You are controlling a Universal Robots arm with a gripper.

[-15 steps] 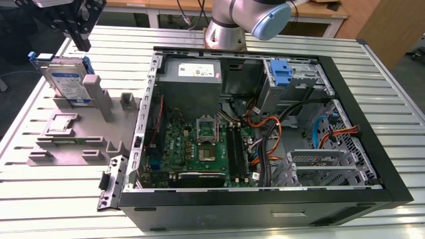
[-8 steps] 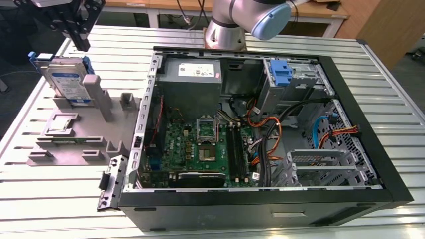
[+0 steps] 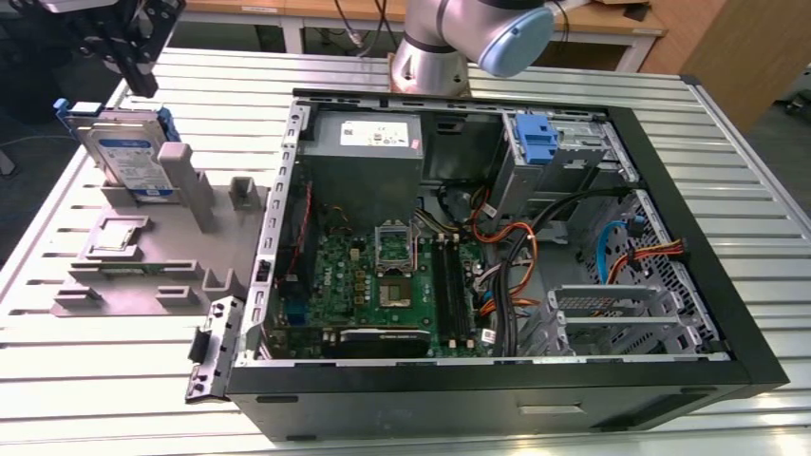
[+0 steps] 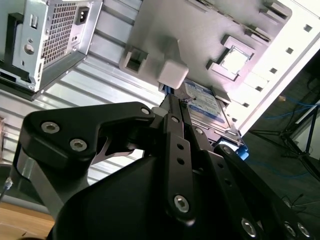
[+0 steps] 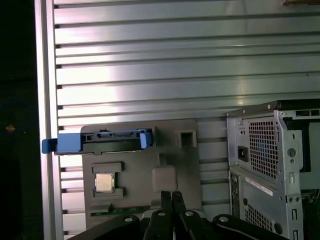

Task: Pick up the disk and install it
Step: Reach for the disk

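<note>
1. The gripper (image 3: 143, 85) hangs close above the disk (image 3: 127, 157) without touching it. In the first wrist view its two black fingers (image 5: 166, 202) lie pressed together, with nothing between them.
2. The disk stands on edge in a slot of the grey holder tray (image 3: 140, 256), at the far end of the table on the exterior view's left, framed by its blue carrier.
3. Its white-and-blue label faces the near side, the print too small to read. The power supply (image 3: 367, 142) in the open computer case (image 3: 507, 404) carries a white sticker, equally unreadable.
4. The tray sits just beside the case's left wall. Bare slatted table (image 3: 114, 380) lies on the tray's left and near sides. A blue bracket (image 3: 538, 138) sits in the case's far-right drive bay.
</note>
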